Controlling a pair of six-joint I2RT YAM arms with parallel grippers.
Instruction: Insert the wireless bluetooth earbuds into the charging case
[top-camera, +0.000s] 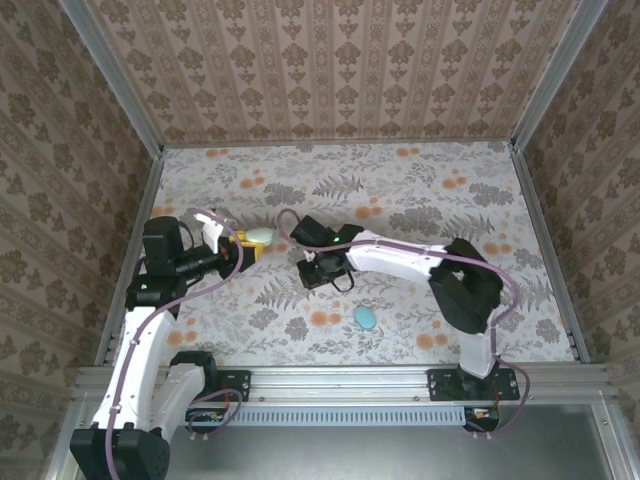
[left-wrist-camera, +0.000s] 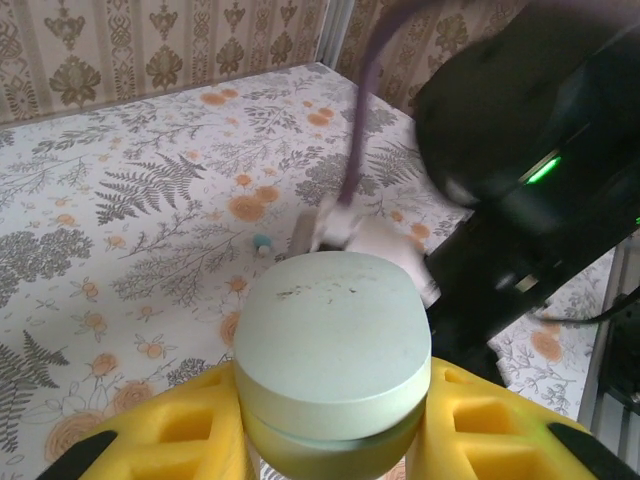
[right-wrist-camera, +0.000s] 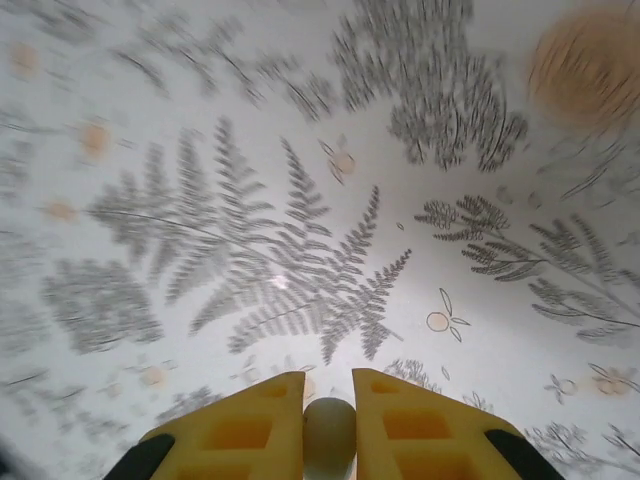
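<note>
The charging case (left-wrist-camera: 330, 350) is a pale green oval with its lid down, gripped at its sides by my left gripper (left-wrist-camera: 335, 410), which is shut on it with its yellow pads (left-wrist-camera: 190, 425). From above, the case (top-camera: 261, 236) is at the table's left. One tiny teal earbud (left-wrist-camera: 262, 243) lies on the table beyond the case. My right gripper (right-wrist-camera: 328, 395) is low over the fern-patterned table (right-wrist-camera: 300, 250), shut on a small rounded grey-green earbud (right-wrist-camera: 329, 435). From above, that gripper (top-camera: 323, 272) hangs mid-table, right of the case.
A blue oval (top-camera: 365, 318) lies on the table in front of the right arm's forearm. The right arm's black body (left-wrist-camera: 530, 150) looms close on the right of the left wrist view. Metal frame posts and patterned walls (top-camera: 330, 60) close in the table.
</note>
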